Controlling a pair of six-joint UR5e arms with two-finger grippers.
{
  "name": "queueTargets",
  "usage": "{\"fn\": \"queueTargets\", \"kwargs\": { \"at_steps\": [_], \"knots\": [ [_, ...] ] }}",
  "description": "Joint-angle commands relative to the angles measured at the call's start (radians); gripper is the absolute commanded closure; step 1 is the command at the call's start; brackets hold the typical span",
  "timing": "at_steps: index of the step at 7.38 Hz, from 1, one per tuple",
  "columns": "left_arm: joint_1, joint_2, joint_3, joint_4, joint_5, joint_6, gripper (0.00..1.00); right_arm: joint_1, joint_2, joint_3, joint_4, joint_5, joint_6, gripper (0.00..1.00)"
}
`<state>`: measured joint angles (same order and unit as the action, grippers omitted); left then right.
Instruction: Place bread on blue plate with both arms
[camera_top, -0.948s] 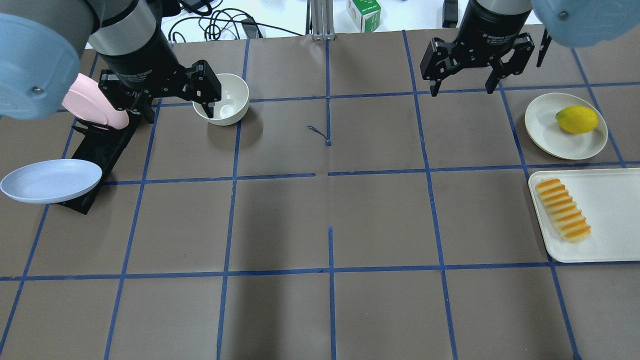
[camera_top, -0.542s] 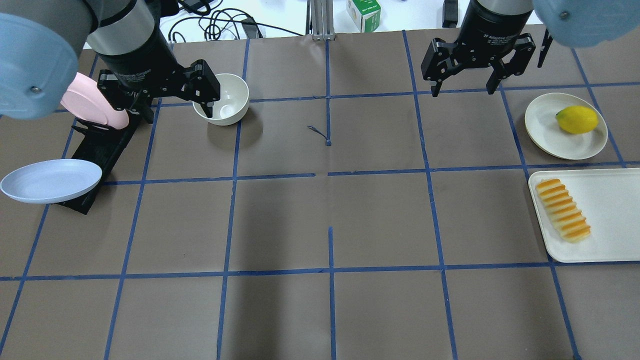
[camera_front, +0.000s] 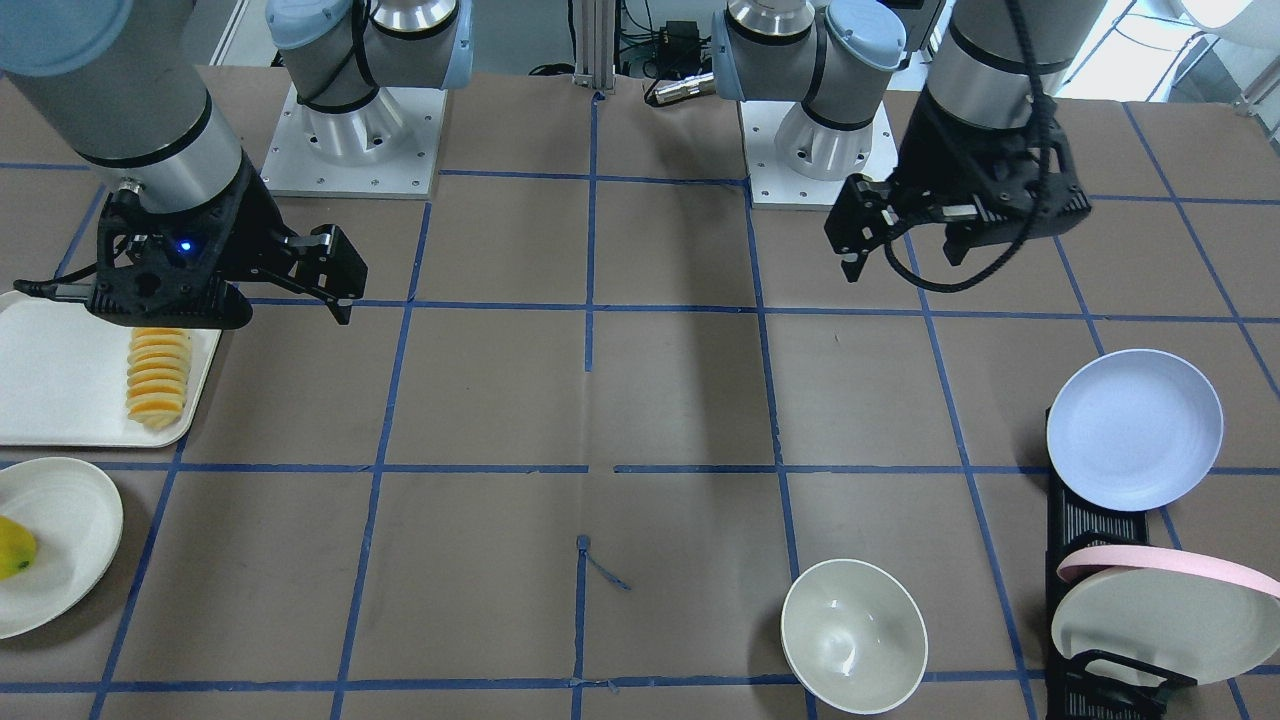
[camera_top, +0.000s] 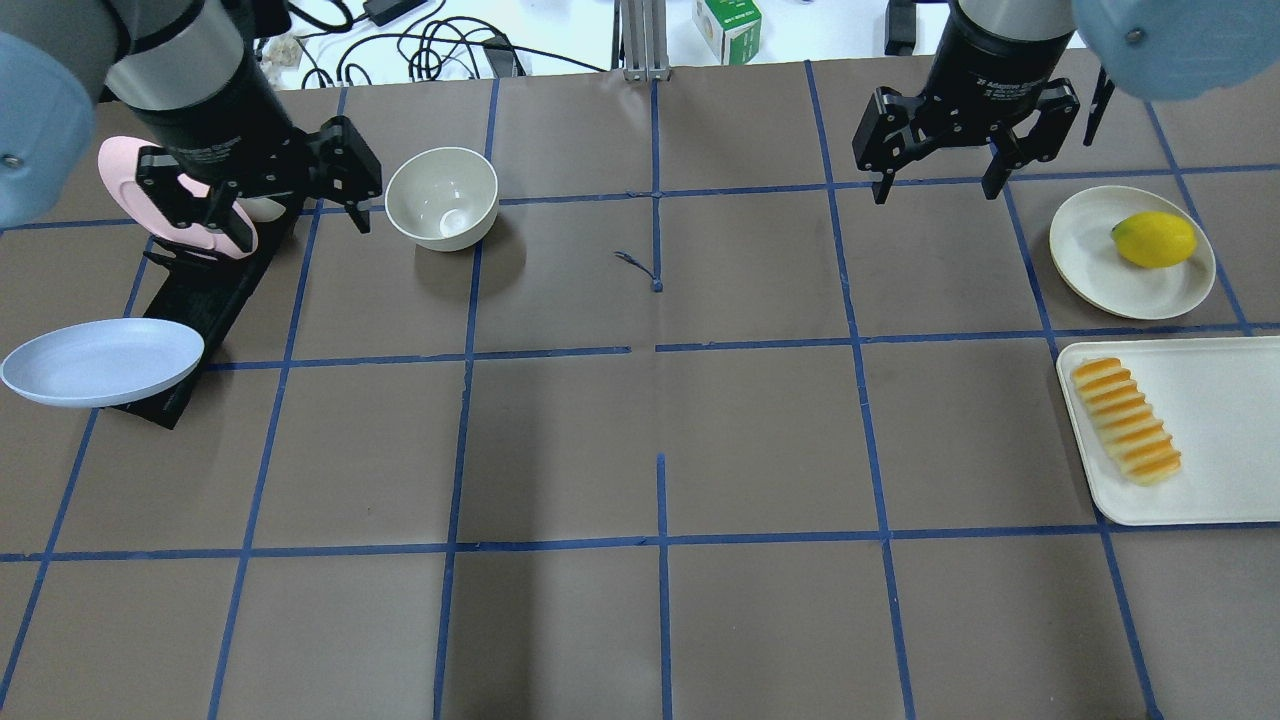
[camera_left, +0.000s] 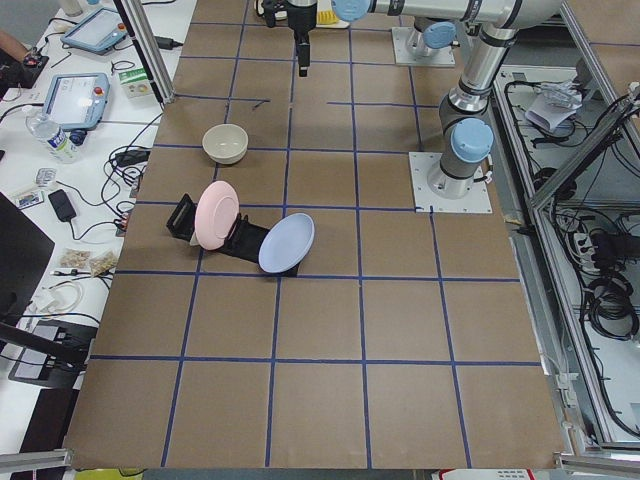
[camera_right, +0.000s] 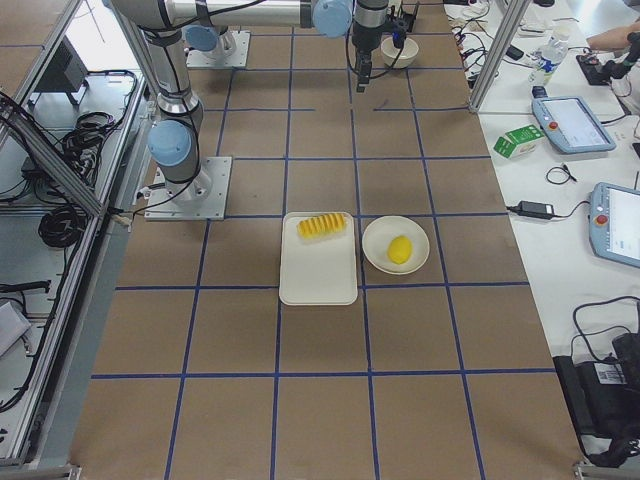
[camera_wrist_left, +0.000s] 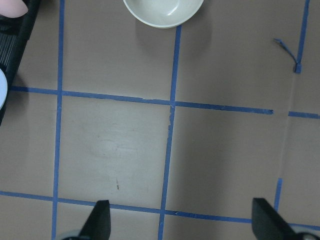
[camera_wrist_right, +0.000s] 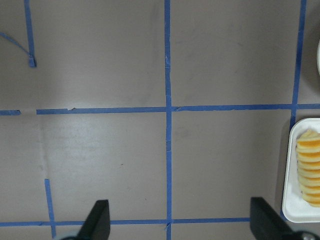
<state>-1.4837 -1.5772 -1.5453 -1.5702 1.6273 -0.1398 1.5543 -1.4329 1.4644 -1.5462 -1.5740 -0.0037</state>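
Note:
The bread (camera_top: 1126, 420) lies on a white tray (camera_top: 1210, 470) at the right edge; it also shows in the front view (camera_front: 158, 375) and the right wrist view (camera_wrist_right: 309, 170). The blue plate (camera_top: 100, 362) leans on the near end of a black rack (camera_top: 205, 300) at the far left, as the front view (camera_front: 1135, 428) also shows. My left gripper (camera_top: 265, 215) hangs open and empty above the rack's far end, left of the bowl. My right gripper (camera_top: 935, 192) hangs open and empty at the back right, well short of the tray.
A white bowl (camera_top: 441, 197) stands just right of my left gripper. A pink-rimmed plate (camera_top: 180, 200) stands in the rack under that gripper. A yellow fruit (camera_top: 1153, 239) lies on a white plate (camera_top: 1100, 270) beyond the tray.
My left gripper has moved left, off the bowl and over the rack with the pink plate. My right gripper has drifted slightly to the right. Both stay open.

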Motion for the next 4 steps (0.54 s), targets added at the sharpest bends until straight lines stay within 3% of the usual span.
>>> {"fn": "queueTargets", "kwargs": {
  "at_steps": [1,2,4],
  "knots": [
    [0.277,-0.024,-0.016,-0.007,-0.001,0.111,0.00,-0.084,-0.003,0.060,-0.015,-0.011,-0.085,0.00],
    [0.399,-0.062,-0.030,0.018,0.000,0.123,0.00,-0.150,-0.001,0.085,-0.012,-0.011,-0.169,0.00],
    [0.526,-0.185,-0.039,0.159,0.009,0.169,0.00,-0.303,-0.001,0.201,-0.034,-0.011,-0.373,0.00]
  ]
}}
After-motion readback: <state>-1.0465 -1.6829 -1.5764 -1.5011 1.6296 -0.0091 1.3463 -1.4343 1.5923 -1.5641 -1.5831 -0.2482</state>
